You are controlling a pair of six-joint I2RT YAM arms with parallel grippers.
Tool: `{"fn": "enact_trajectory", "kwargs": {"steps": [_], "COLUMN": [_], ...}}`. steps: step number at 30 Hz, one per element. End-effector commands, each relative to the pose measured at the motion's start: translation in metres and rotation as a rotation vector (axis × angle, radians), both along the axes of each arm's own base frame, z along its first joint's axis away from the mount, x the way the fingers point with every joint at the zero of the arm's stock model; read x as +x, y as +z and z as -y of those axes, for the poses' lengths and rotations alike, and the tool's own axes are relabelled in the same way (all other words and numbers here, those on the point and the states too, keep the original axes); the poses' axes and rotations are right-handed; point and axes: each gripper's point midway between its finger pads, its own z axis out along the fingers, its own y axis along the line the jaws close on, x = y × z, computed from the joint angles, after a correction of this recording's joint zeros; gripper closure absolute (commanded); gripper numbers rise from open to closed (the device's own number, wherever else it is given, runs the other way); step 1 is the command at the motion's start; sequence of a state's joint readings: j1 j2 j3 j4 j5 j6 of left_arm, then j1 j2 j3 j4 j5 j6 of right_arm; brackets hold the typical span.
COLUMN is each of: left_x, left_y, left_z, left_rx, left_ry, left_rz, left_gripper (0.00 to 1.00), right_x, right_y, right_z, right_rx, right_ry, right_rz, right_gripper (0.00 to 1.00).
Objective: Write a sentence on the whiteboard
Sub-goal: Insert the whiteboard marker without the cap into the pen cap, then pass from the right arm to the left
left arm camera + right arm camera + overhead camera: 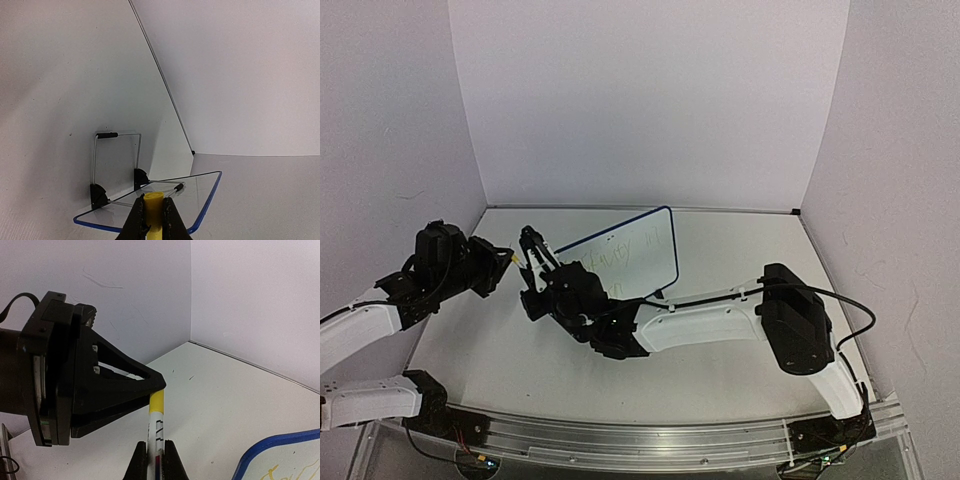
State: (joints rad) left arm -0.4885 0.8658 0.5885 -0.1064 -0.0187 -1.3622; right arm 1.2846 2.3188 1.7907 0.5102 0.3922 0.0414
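Note:
The whiteboard [638,248], white with a blue rim, stands tilted at mid-table. Faint yellow scrawl, the sentence [612,260], shows on its face and again at the board's corner [265,449] in the right wrist view. Just left of the board, my right gripper [532,252] [156,446] is shut on a white marker [158,426]. The marker's yellow end runs up behind the left fingertips [159,382]. My left gripper [507,262] [153,201] is shut on a small yellow cap [153,214]. Cap and marker touch.
White walls enclose the table on three sides. The board's wire stand [117,135] with black feet [98,195] props it up from behind. An aluminium rail [640,450] runs along the near edge. A black cable [850,305] loops off my right arm.

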Motion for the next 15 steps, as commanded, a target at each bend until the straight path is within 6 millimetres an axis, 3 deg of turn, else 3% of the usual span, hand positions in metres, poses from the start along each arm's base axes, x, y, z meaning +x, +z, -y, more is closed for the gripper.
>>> {"fn": "enact_trajectory", "kwargs": {"steps": [1, 2, 3, 6, 8, 11, 15], "left_x": [-0.038, -0.036, -0.035, -0.032, -0.03, -0.029, -0.028], "left_y": [0.034, 0.036, 0.041, 0.056, 0.065, 0.073, 0.058], "left_z": [0.049, 0.047, 0.045, 0.042, 0.043, 0.045, 0.04], "left_rx": [-0.055, -0.034, -0.008, 0.07, 0.118, 0.147, 0.172], "left_ry": [-0.311, -0.306, -0.303, -0.308, -0.327, -0.347, -0.328], "left_rz": [0.051, 0.058, 0.074, 0.116, 0.15, 0.176, 0.112], "left_gripper": [1.0, 0.98, 0.9, 0.55, 0.38, 0.24, 0.19], "right_x": [0.028, 0.027, 0.025, 0.02, 0.016, 0.014, 0.01], "right_y": [0.011, 0.013, 0.015, 0.023, 0.023, 0.026, 0.033], "right_z": [0.016, 0.018, 0.02, 0.027, 0.031, 0.035, 0.037], "right_rx": [0.026, 0.027, 0.025, 0.021, 0.016, 0.023, 0.031], "right_ry": [-0.02, -0.021, -0.021, -0.027, -0.031, -0.041, -0.046], "right_rz": [0.011, 0.013, 0.017, 0.033, 0.035, 0.038, 0.06], "right_gripper": [1.0, 1.0, 1.0, 1.0, 1.0, 1.0, 1.0]}}
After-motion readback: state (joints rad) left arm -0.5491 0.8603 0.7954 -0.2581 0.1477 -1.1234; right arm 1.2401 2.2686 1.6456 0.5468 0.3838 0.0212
